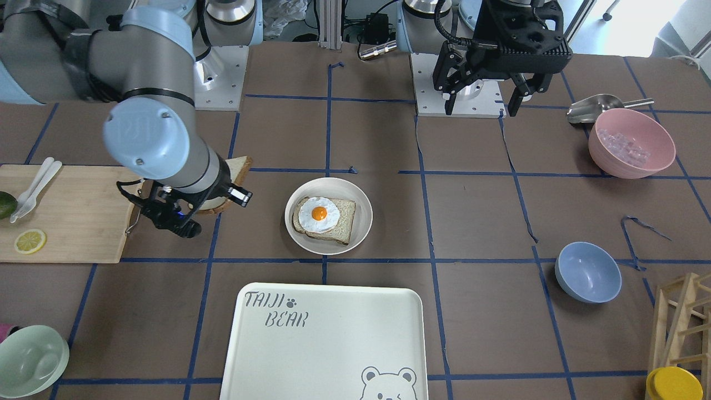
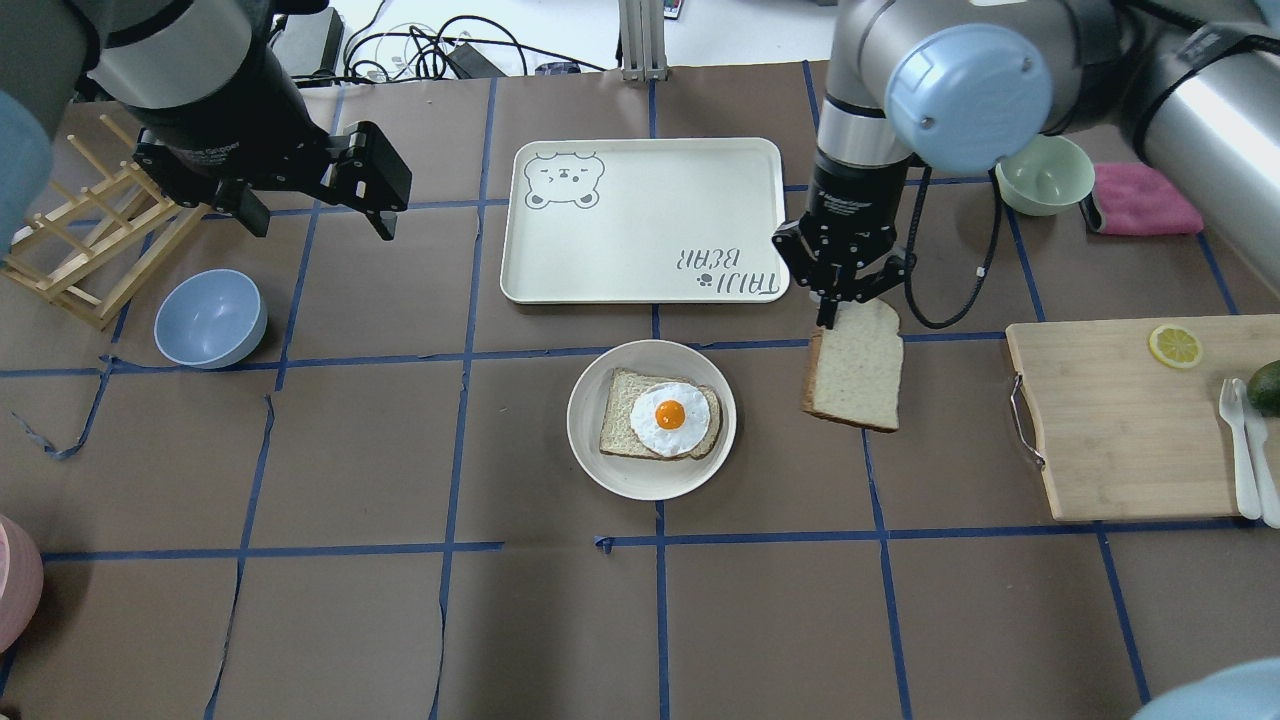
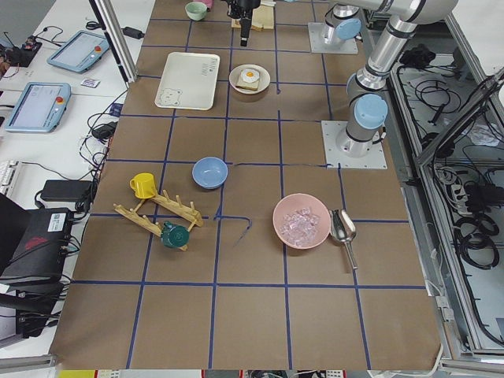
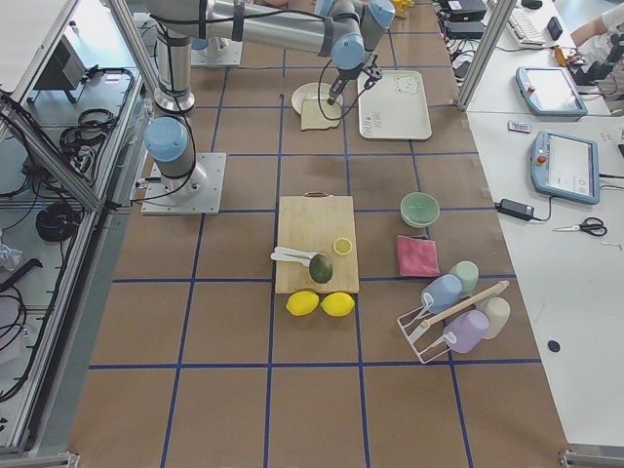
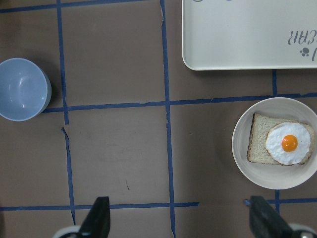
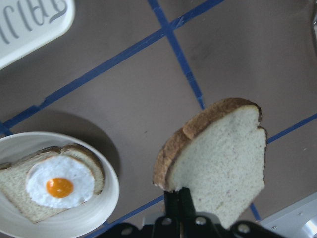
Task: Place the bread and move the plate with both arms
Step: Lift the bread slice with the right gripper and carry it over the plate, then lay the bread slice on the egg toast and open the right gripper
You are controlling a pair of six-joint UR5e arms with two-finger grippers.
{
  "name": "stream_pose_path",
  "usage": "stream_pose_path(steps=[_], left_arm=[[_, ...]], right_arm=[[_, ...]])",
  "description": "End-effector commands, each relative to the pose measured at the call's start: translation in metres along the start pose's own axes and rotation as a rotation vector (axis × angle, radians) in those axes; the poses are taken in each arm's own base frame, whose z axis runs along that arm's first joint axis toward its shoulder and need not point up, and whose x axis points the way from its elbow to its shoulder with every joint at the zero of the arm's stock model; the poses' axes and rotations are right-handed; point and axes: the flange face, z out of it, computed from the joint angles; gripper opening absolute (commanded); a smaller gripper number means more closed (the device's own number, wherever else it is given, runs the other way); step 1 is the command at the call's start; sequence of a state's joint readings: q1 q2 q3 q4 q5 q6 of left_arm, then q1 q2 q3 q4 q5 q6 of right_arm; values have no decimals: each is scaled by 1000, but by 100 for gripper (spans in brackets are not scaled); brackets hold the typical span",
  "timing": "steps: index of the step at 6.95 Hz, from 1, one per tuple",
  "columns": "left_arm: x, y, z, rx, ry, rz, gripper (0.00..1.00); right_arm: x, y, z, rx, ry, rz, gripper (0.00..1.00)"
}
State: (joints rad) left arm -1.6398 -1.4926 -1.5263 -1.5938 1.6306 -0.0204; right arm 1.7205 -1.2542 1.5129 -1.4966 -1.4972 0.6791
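The right gripper (image 2: 845, 300) pinches the plain slice of bread (image 2: 855, 370) at one edge, its two fingers drawn narrow on the slice, which hangs tilted from them with its crumb face turned up toward the overhead camera. The slice sits over the brown-covered table (image 2: 400, 620), just to the right of the plate (image 2: 585, 420) and to the left of the wooden cutting board (image 2: 1100, 420), apart from both. The slice's low edge is clear of the table. The round cream plate stands near the middle of the table and carries an egg-topped slice (image 2: 660, 415), the yolk facing up. On the far side of the plate from the robot lies the white bear-print tray (image 2: 640, 170), its near right corner close beside the right gripper. The left gripper (image 2: 318, 222) hangs above the table well to the left, its fingers spread wide and holding nothing, pointing straight down. Its wrist camera looks onto bare table between the two fingertips, with the plate off to the right and a blue bowl (image 2: 210, 318) off to the left. The bowl stands upright on the table, well apart from the plate.
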Motion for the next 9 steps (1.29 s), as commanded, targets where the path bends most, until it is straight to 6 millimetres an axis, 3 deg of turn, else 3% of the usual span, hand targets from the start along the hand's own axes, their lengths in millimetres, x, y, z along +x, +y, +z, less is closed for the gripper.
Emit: stream_pose_path(steps=[1,3,4,9], left_arm=[[1,0,0,0,0,2,100],[0,0,1,-1,0,1,100],[0,0,2,-3,0,-1,100],[1,0,2,-3,0,8,100]], right_arm=[[-77,52,38,21,-35,88,0],[-117,65,66,-3,-99,135,0],[-123,57,79,-4,-95,138,0],[-123,52,99,-13,-68,140,0]])
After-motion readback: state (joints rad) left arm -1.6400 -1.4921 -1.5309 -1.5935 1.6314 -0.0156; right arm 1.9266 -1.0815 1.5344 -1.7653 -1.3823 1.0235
